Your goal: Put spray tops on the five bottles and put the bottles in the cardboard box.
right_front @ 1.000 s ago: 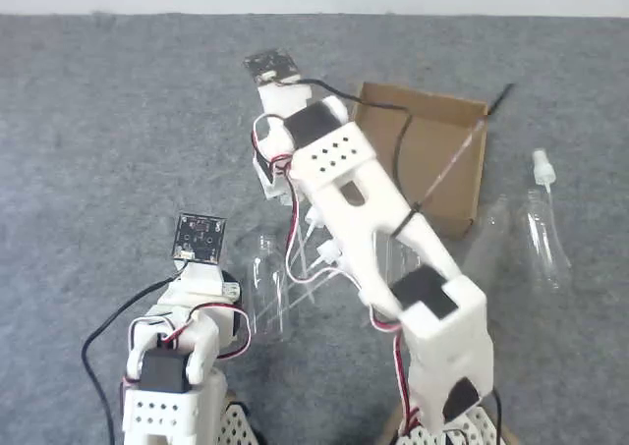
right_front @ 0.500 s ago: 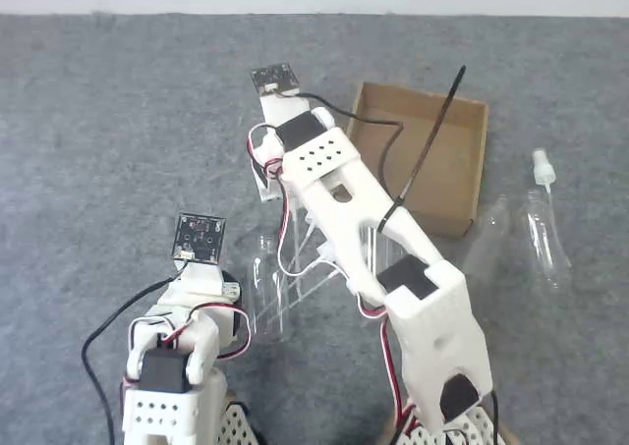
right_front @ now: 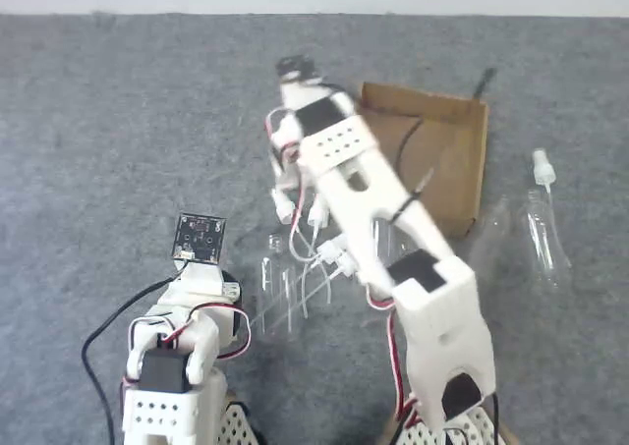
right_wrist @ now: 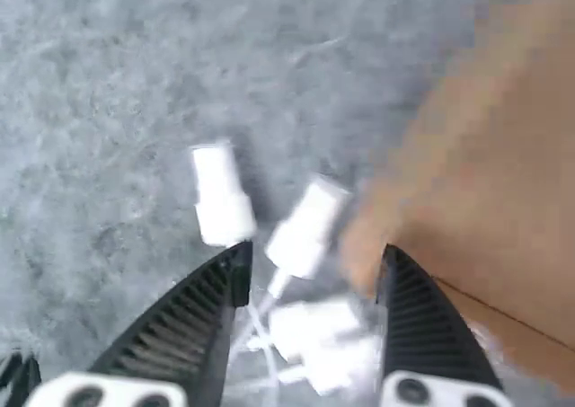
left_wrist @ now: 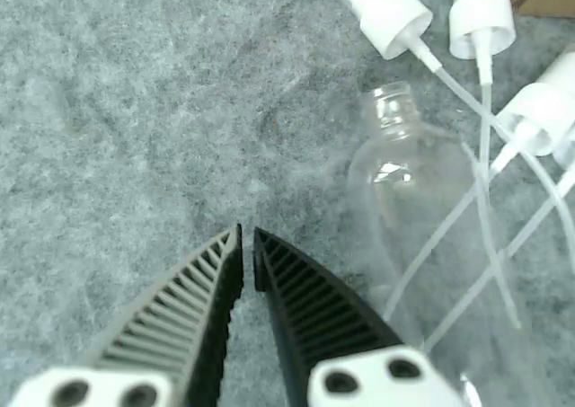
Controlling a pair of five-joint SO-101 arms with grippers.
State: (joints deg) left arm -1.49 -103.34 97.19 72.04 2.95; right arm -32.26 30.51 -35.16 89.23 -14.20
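Moving with right fingers (right_wrist: 193, 322) spread wide over the tops (right_wrist: 304, 232) just beside the box (right_wrist: 485, 173). Sweeping right across the tops before closing, avoiding the tangled tubes (left_wrist: 467, 218). Resting with left fingers (left_wrist: 310, 313) narrow, empty, by an uncapped bottle (left_wrist: 404, 169) beyond the tops from the box.

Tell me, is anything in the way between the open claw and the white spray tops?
No, nothing visible. The right gripper is open, and the spray tops lie straight ahead of it on the grey mat. The cardboard box sits beside them, not between.
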